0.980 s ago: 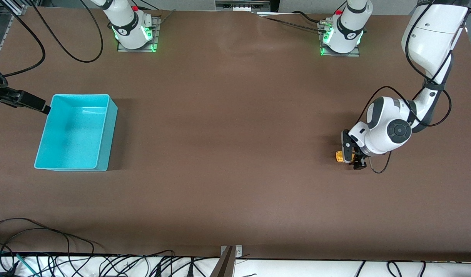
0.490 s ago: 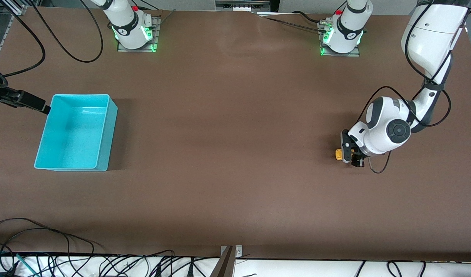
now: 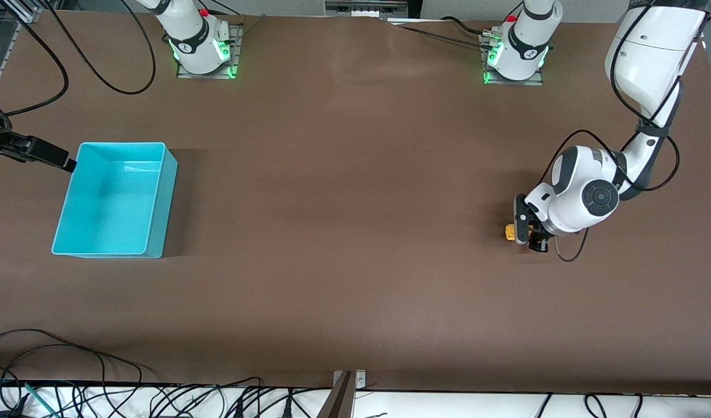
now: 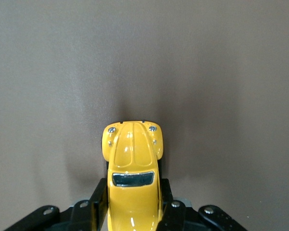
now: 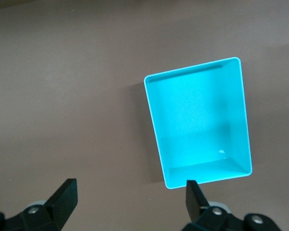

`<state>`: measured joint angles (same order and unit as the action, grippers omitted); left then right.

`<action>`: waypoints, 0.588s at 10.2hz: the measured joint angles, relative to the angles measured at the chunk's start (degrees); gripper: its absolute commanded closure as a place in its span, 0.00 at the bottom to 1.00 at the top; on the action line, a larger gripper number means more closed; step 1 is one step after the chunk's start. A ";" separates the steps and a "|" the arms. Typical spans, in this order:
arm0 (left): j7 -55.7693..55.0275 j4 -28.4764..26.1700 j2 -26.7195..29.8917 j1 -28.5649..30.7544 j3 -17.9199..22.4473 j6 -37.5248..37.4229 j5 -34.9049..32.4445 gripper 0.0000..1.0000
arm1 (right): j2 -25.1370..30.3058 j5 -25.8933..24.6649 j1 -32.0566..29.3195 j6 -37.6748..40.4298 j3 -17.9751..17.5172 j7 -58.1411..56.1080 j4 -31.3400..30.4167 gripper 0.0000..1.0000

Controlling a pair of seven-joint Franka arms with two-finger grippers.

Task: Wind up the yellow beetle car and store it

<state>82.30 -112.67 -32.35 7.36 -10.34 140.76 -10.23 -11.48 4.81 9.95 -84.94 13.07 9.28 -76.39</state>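
Left wrist view: yellow beetle car (image 4: 133, 168) (hood forward) points lengthwise away from camera.

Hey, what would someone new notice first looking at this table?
Probably the turquoise bin, bright and empty at the right arm's end of the table, with the right hand open up above it. Next, the yellow beetle car at the left arm's end, clamped between the left hand fingers.
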 measured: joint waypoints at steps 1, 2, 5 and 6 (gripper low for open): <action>0.41 0.01 0.00 0.64 0.17 -0.10 0.00 0.91 | 0.00 0.00 0.00 0.00 0.00 0.00 0.00 0.00; 1.49 0.02 0.00 1.79 0.29 -0.15 0.00 0.91 | 0.00 0.00 0.00 0.00 0.00 0.00 0.00 0.00; 7.61 0.37 -0.18 6.99 0.51 -0.16 0.00 0.91 | 0.00 0.00 -0.01 0.00 0.00 0.00 0.00 0.00; 10.29 0.77 -0.40 8.92 0.57 -0.18 0.00 0.91 | 0.00 0.00 -0.01 0.00 0.00 0.00 0.00 0.00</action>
<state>92.59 -111.90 -32.75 16.28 -9.77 140.58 -10.24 -11.48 4.81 9.94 -84.94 13.07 9.28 -76.39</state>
